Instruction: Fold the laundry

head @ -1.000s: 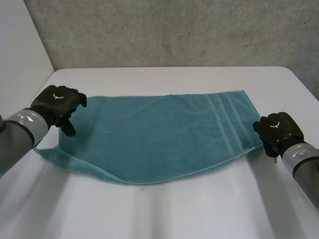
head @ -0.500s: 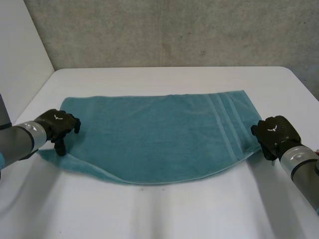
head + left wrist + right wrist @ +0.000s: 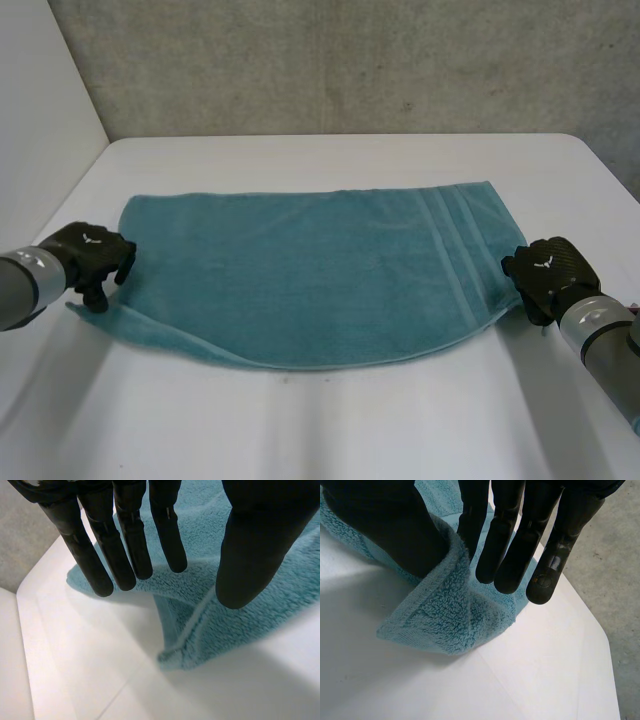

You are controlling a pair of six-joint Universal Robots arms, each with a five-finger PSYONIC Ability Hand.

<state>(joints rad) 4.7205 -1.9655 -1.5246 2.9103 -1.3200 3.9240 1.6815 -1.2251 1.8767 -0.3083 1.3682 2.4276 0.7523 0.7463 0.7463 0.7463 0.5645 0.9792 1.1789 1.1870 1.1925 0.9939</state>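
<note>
Towel (image 3: 320, 270) corner (near-left) below left hand (image 3: 88, 254)

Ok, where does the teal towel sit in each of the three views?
Head view: towel spread mid-table, between left hand and right hand.
Left wrist view: towel corner below the left hand's straight fingertips.
Right wrist view: towel corner pinched between the right hand's thumb and fingers.
Shared landmark: the white table.

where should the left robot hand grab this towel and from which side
I'd pinch the towel at its loose near-left corner, coming from the left end: that corner sticks out flat past the upper layer, just under the open left robot hand.
</note>
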